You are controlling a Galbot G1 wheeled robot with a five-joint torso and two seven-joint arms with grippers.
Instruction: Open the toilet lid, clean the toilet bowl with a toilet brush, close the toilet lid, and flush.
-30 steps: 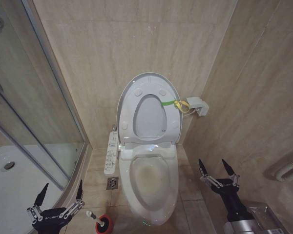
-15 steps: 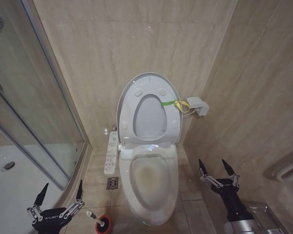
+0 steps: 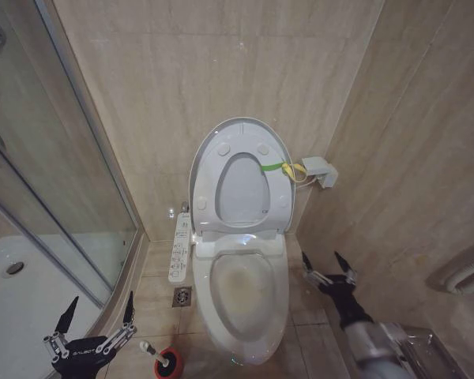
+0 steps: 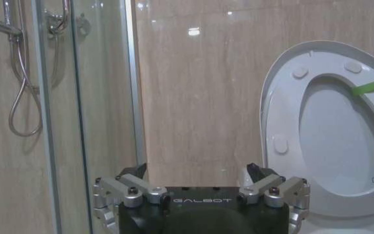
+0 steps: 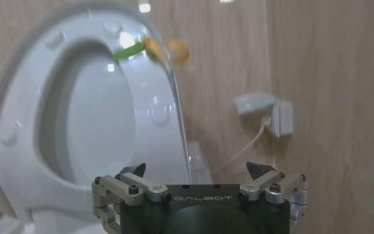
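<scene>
Beside bowl (image 3: 249,296), right gripper (image 3: 329,268) open, empty; lid (image 3: 241,175) up. Left gripper (image 3: 99,311) open; approach brush (image 3: 153,353) handle squarely.

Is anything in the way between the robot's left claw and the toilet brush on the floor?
Nothing visible. The left gripper hangs open just beside the toilet brush, which stands in its red holder on bare floor tiles by the toilet bowl.

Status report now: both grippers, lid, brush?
Left gripper open, low near toilet brush. Right gripper open beside toilet bowl. Toilet lid up. Nothing held.
</scene>
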